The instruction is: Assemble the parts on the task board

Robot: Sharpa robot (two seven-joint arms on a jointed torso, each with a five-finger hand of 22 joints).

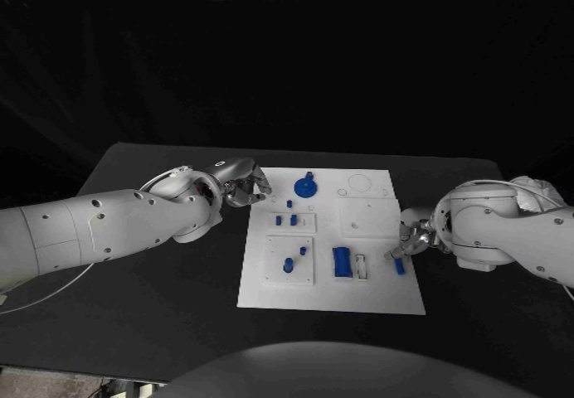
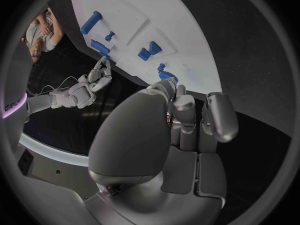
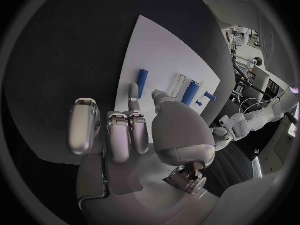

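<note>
The board (image 1: 373,294) lies flat in the middle of the black table (image 1: 143,274), between the two hands, with blue parts spread over it. The left hand (image 1: 243,184) hovers at the board's far left edge, its fingers (image 2: 221,116) curled in together with nothing seen between them; the hand seems closed on nothing. Just beyond those fingertips, in the left wrist view, sits a blue gear (image 2: 166,75), which in the head view (image 1: 308,186) stands on the board just beside that hand, toward the board's middle. A little farther out from the same fingers are two small pegs (image 1: 287,220) standing side by side, and beyond them a rounded peg (image 1: 289,265) in a raised square plate.

The right hand (image 1: 411,235) is at the board's right edge, fingers (image 3: 119,137) pointing down toward the surface, close together, one of them stretched forward. A short blue cylinder (image 1: 400,264) lies on the board just off those fingertips; in the right wrist view it (image 3: 142,82) sits just ahead of the stretched finger, apart from it. Whether the hand grips anything I cannot tell. Past the cylinder lies a pale bar (image 1: 362,266), then a longer blue block (image 1: 342,262)
</note>
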